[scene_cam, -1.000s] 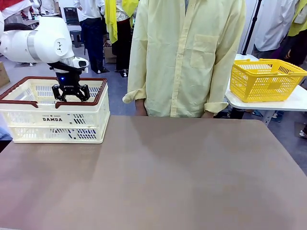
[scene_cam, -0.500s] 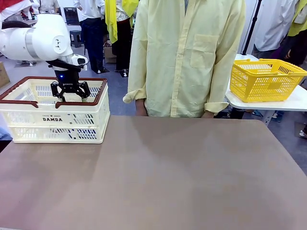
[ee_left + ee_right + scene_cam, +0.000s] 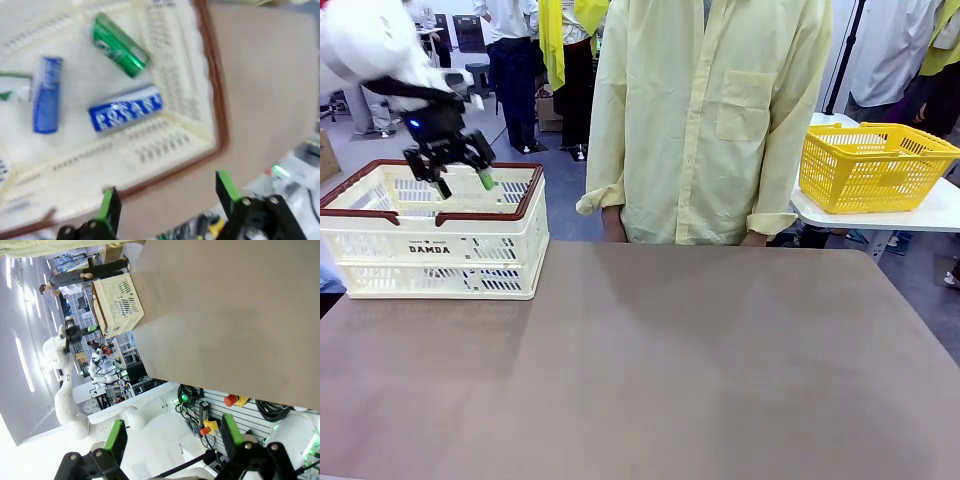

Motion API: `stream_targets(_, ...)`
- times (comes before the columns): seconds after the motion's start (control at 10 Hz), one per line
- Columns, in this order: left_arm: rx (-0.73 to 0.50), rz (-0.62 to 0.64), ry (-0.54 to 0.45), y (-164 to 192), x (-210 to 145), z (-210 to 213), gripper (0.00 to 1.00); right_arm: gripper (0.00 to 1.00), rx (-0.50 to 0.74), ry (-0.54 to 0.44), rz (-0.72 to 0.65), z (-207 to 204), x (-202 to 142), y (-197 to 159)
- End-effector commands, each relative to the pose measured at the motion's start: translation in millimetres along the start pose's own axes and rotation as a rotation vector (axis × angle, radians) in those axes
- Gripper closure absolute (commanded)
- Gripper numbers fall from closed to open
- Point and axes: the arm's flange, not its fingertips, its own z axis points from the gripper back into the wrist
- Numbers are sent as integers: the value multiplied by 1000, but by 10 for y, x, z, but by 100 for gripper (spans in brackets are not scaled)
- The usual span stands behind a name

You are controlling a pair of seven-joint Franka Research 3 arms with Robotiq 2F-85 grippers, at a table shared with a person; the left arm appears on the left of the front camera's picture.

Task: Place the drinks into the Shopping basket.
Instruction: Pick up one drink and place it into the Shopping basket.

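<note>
Left tool (image 3: 459,180): jaws spread and empty, green pads apart; over the last second it has risen from inside the Shopping basket (image 3: 432,238) and swung toward the basket's left end, now poised above the rim.
Drinks: in the left wrist view a green can (image 3: 120,46) and two blue cans (image 3: 125,114) (image 3: 47,94) lie on their sides on the basket floor, below and ahead of the tool.
Meaning: the withdrawal of an empty tool suggests a can was just let go; with no cans left out, the task looks close to finished.
Right tool (image 3: 172,437): jaws wide apart, holding nothing, hanging off the tabletop's near edge.
Tabletop (image 3: 700,360): brown, matte, bare beyond the basket.
Room: a person in a pale yellow shirt (image 3: 715,115) stands across the tabletop; a yellow mesh basket (image 3: 873,165) sits on a white side table at right.
</note>
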Motion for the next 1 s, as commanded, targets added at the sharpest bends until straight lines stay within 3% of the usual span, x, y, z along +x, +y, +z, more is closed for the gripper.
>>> stream_targets(0.0,-251,-107,58,263,-720,420,0,0,-1,3,-2,1,-23,16)
stream_targets(0.2,-566,-186,82,717,-1346,548,0,0,-1,3,-2,1,-23,16)
stream_targets(0.4,-908,-266,-32,1315,-1788,469,0,0,-1,3,-2,1,-23,16)
stream_targets(0.7,-1256,-493,-85,1623,-1799,280,0,0,-1,3,-2,1,-23,16)
stream_targets(0.8,-1040,-363,-127,1540,-2120,398,0,0,-1,3,-2,1,-23,16)
stream_targets(0.9,-1040,-363,-127,1540,-2120,398,0,0,-1,3,-2,1,-23,16)
